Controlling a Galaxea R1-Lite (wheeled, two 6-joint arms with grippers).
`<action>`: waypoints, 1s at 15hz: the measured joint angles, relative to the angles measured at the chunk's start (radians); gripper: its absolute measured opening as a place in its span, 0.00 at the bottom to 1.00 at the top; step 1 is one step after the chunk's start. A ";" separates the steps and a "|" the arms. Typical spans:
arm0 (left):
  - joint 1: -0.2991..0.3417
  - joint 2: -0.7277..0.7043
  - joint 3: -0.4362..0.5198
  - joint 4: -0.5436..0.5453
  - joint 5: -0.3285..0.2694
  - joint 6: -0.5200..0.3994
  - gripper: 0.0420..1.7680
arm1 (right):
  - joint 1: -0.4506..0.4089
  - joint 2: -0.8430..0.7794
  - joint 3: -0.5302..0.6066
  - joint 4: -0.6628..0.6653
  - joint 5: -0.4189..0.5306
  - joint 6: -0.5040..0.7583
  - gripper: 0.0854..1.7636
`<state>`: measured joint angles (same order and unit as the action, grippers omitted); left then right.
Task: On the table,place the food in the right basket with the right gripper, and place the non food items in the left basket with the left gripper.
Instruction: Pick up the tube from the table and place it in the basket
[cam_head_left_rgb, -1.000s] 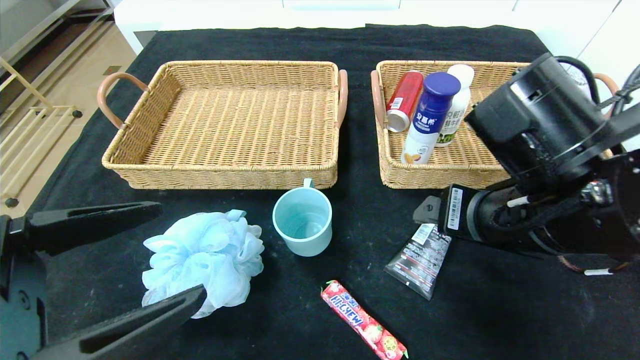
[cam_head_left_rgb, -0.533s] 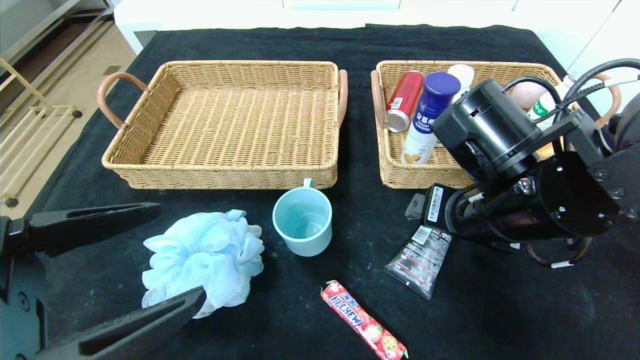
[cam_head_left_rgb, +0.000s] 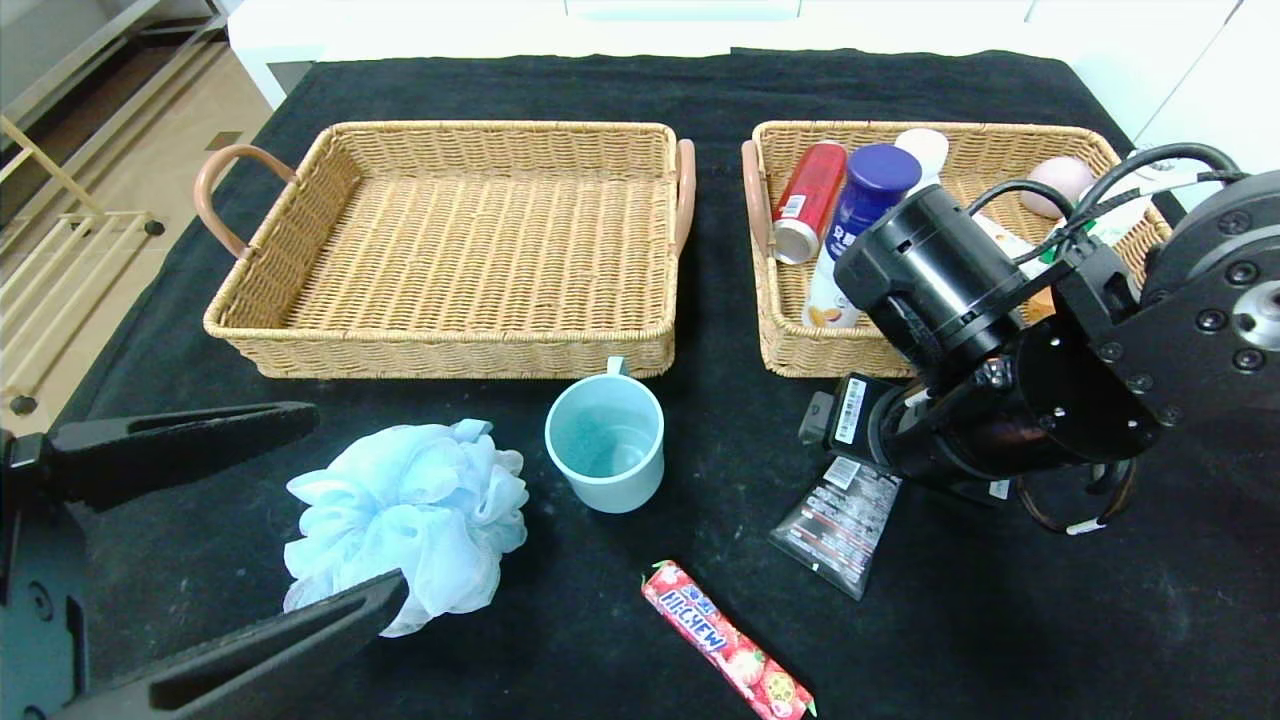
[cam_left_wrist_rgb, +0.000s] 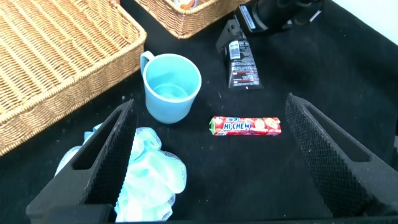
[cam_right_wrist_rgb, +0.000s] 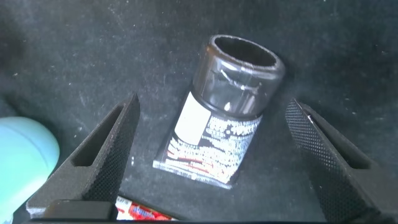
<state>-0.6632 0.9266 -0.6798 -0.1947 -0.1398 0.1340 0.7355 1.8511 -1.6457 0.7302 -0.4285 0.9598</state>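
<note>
On the black table (cam_head_left_rgb: 1000, 620), a pale-blue bath pouf (cam_head_left_rgb: 410, 515), a teal mug (cam_head_left_rgb: 605, 445), a dark tube (cam_head_left_rgb: 840, 520) and a red Hi-Chew stick (cam_head_left_rgb: 725, 640) lie in front of the baskets. The left basket (cam_head_left_rgb: 450, 350) holds nothing. The right basket (cam_head_left_rgb: 790, 345) holds a blue-capped bottle (cam_head_left_rgb: 875, 185) and a white-capped bottle (cam_head_left_rgb: 925, 145). My right gripper (cam_right_wrist_rgb: 211, 168) hangs open just above the tube (cam_right_wrist_rgb: 217, 130), one finger on each side. My left gripper (cam_head_left_rgb: 360, 500) stands open at the near left, around the pouf (cam_left_wrist_rgb: 149, 180) without squeezing it.
A red can (cam_head_left_rgb: 810, 195) and a pink round thing (cam_head_left_rgb: 1060, 180) also lie in the right basket. The right arm (cam_head_left_rgb: 1000, 350) covers that basket's near right corner. The mug (cam_left_wrist_rgb: 171, 87) and candy (cam_left_wrist_rgb: 245, 126) lie to the right of the left fingers.
The right arm has swung left and down, from over the right basket toward the tube. The left gripper and all objects have stayed put.
</note>
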 joint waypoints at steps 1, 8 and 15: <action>0.000 -0.001 0.000 0.000 0.000 0.001 0.97 | 0.000 0.005 -0.001 0.000 0.000 0.001 0.97; 0.000 -0.003 0.002 0.000 -0.001 0.008 0.97 | -0.003 0.031 -0.002 0.000 0.001 0.018 0.97; -0.001 -0.003 0.002 0.000 0.000 0.008 0.97 | -0.014 0.054 -0.002 0.001 0.001 0.022 0.92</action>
<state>-0.6638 0.9236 -0.6779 -0.1951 -0.1400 0.1417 0.7219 1.9049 -1.6477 0.7313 -0.4272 0.9819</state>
